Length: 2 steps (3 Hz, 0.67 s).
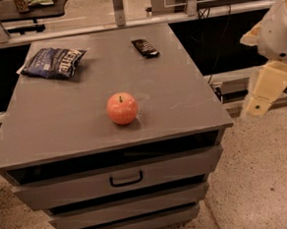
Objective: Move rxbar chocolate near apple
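The rxbar chocolate [145,47] sits at the far edge of the tabletop [181,94], well apart from the apple [122,108] near the front. The end effector [259,103] hangs off the right side; it's open.
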{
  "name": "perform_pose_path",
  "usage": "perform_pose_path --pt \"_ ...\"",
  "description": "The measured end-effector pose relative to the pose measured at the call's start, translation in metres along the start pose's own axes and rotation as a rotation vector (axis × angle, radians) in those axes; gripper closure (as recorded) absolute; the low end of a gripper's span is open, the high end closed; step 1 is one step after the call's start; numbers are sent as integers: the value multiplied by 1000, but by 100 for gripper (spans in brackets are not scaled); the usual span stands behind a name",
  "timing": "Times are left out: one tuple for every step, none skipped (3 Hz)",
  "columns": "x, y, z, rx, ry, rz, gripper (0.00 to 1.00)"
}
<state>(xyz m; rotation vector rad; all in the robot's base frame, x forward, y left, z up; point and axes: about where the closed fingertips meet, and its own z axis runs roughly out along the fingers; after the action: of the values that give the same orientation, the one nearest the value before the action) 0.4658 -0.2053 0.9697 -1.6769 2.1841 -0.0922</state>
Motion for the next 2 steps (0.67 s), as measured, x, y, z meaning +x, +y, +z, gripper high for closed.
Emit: perform_pose_path --pt "-33 -42 40 49 -128 25 0" --pt "-71 -81 63 90 -274 48 0"
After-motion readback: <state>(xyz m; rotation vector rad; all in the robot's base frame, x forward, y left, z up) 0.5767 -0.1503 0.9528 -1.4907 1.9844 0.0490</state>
